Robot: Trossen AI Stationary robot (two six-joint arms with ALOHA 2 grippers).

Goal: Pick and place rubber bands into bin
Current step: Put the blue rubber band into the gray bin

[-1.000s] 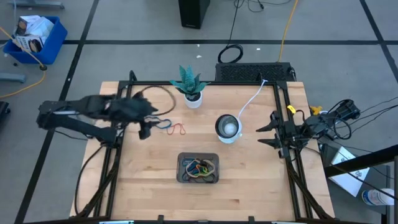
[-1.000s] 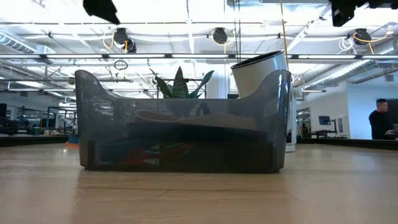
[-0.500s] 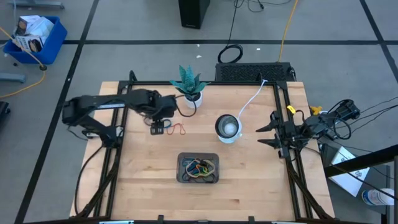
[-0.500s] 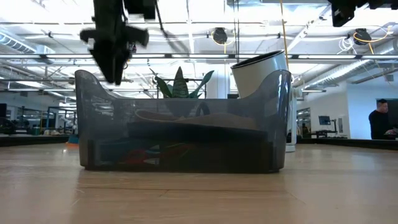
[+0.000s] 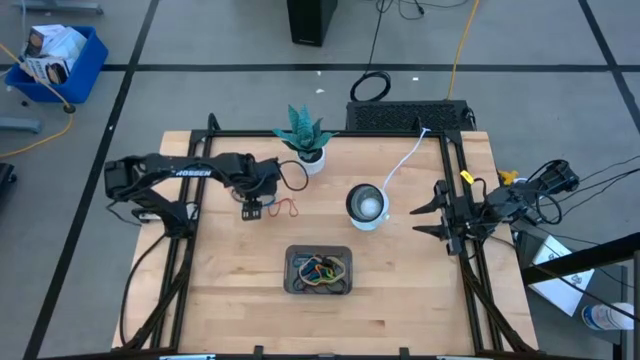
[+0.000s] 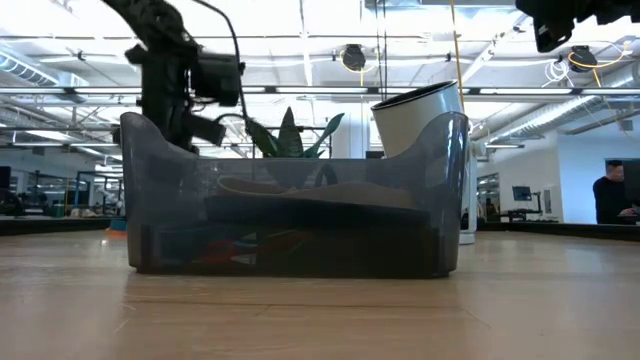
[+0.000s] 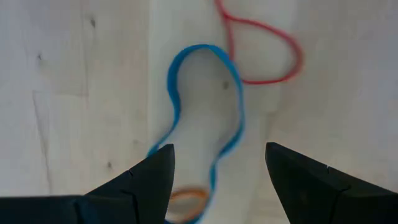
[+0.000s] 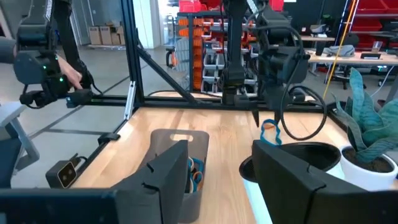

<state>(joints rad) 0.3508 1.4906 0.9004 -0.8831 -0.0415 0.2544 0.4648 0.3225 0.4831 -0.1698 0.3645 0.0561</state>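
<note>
Above the blue rubber band, left hand spread open, right hand parted.

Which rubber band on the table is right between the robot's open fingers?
The blue rubber band. It runs down between the open fingers of the left tool. The red one lies farther ahead, past the fingertips, and a small orange one sits at the blue one's end.
</note>
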